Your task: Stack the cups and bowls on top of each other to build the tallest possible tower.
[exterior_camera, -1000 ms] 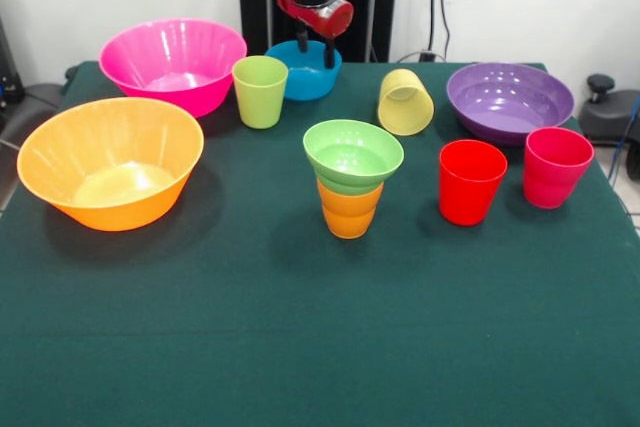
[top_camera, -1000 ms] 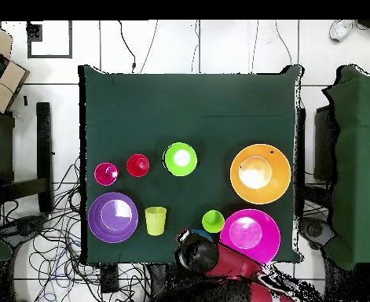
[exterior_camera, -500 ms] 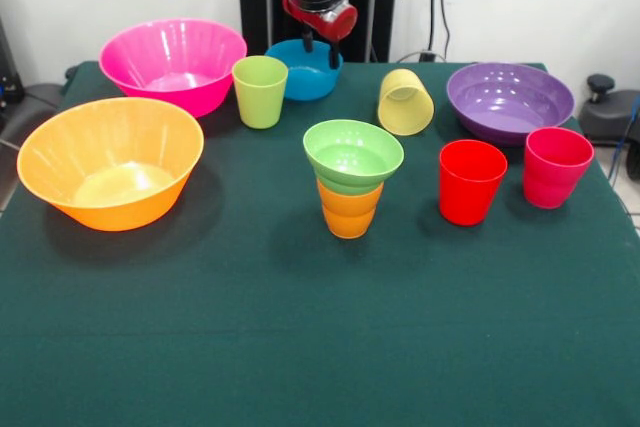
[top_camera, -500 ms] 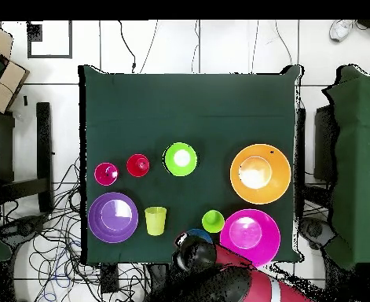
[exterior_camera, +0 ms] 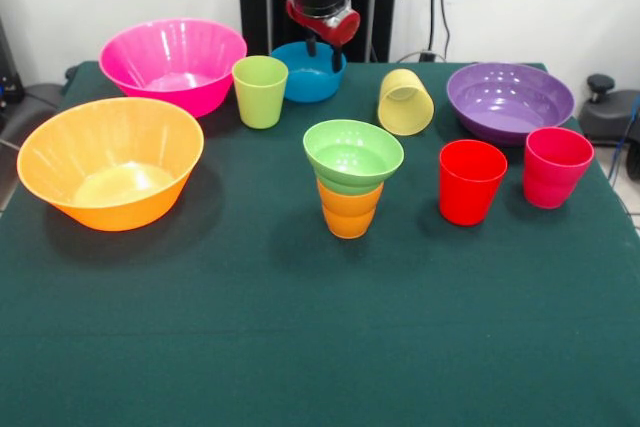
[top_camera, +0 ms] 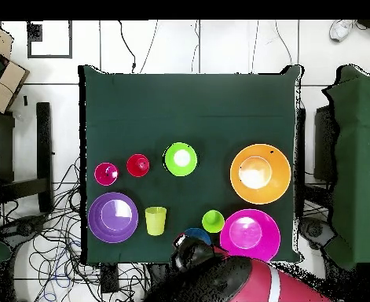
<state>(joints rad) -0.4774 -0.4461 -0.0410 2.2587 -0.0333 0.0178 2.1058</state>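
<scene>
The tower stands mid-table: a small light green bowl sits on the orange ribbed cup, and from above only the green bowl shows. The small blue bowl rests on the cloth at the far edge. My gripper hangs open over the blue bowl's right side, both fingers inside it. In the overhead view the gripper's head covers most of the blue bowl. Nothing is held.
Beside the blue bowl are a lime green cup and a pink bowl. The orange bowl sits at the left. The pale yellow cup lies tipped, near the purple bowl, red cup and pink-red cup.
The gripper has slid a little to the right across the blue bowl in the front view, and the arm has swung round behind it. The blue bowl has shifted slightly the same way; the other cups and bowls have not moved.
</scene>
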